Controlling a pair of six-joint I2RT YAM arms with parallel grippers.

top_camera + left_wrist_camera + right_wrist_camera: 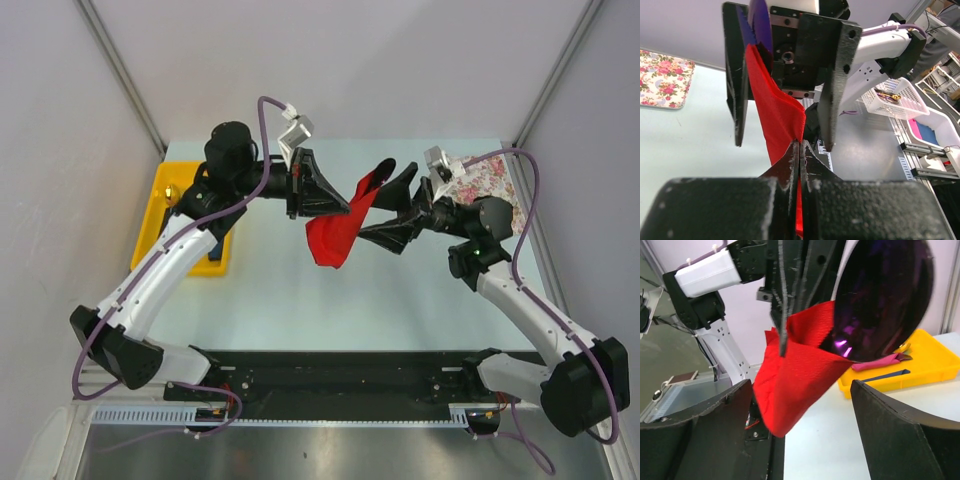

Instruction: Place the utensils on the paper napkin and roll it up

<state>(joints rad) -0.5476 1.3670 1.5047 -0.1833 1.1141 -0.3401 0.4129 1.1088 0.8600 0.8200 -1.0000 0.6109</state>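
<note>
Left fingers (pixel 799 146) are pressed flat together on the red napkin (pixel 775 115), pinching it around the middle. That is why the sheet hangs in mid-air at the centre of the overhead frame instead of lying on the counter (pixel 280 290). Your right fingers (pixel 388 205) stand wide apart on either side of that hanging sheet and hold nothing. The napkin's upper edge runs close along one of them, and I can't tell whether it touches.

A dark purple rounded piece (pixel 885 295), a spoon bowl by the look of it, pokes out of the top fold, right in front of the right wrist camera.

Look to the right of that view. In the yellow tray (pixel 940 350), a pink utensil (pixel 880 362) and a dark blue one (pixel 890 375) lie side by side, so I'd say loading isn't finished.

My read is that the right fingers straddle the sheet to take a second pinch, so you can spread it flat between both arms.
</note>
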